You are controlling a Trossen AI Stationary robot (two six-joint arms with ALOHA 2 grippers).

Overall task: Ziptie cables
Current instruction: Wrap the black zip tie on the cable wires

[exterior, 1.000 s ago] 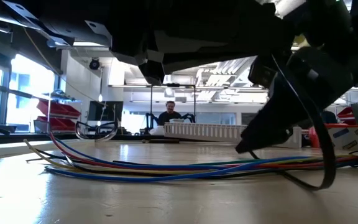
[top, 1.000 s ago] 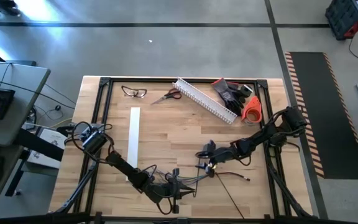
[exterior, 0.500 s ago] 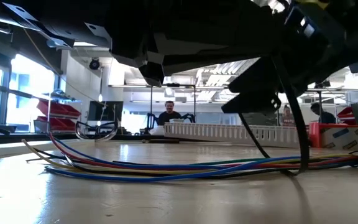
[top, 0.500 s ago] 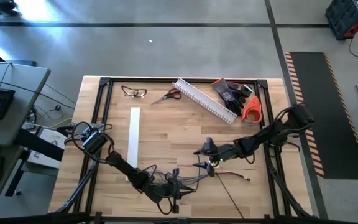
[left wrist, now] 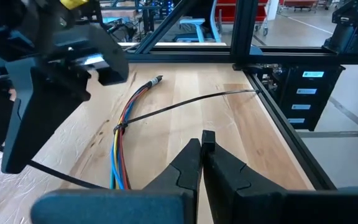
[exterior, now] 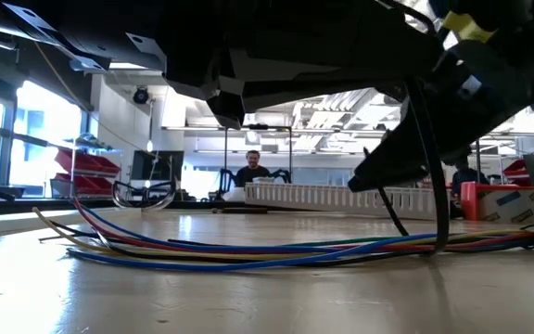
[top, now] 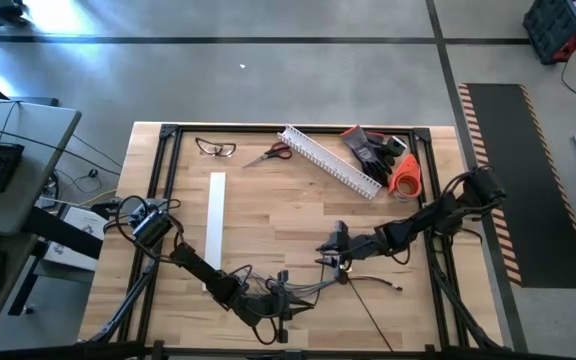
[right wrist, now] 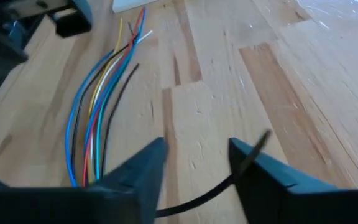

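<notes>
The loose bundle of thin multicoloured cables point(top: 313, 285) lies on the wooden tabletop point(top: 268, 210) in the lower centre of the high view. Its long axis runs roughly left to right, past the left end effector point(top: 280, 322) at the bottom edge and the right end effector point(top: 334, 252) at centre right. In the left wrist view, one thin stiff dark ziptie point(left wrist: 185, 106) is already looped around the cables point(left wrist: 122, 158), and its long free tail slants away across the wood.

State of the end effectors:
- Left: fingers point(left wrist: 194, 168) pressed together on the end of a thin dark ziptie, parked above the middle of the bundle.
- Right: fingers point(right wrist: 143, 168) spread with a clear gap. A dark strip point(right wrist: 229, 180), apparently a ziptie, curves across that gap; whether it is pinched cannot be told.

In the right wrist view, the cables point(right wrist: 101, 106) lie ahead of and to one side of the open fingers, lengthwise along the view direction. Judged from these positions, the right arm is the nearer one to the looped section, so the coming move depends on its alignment with the ziptie tail.
</notes>
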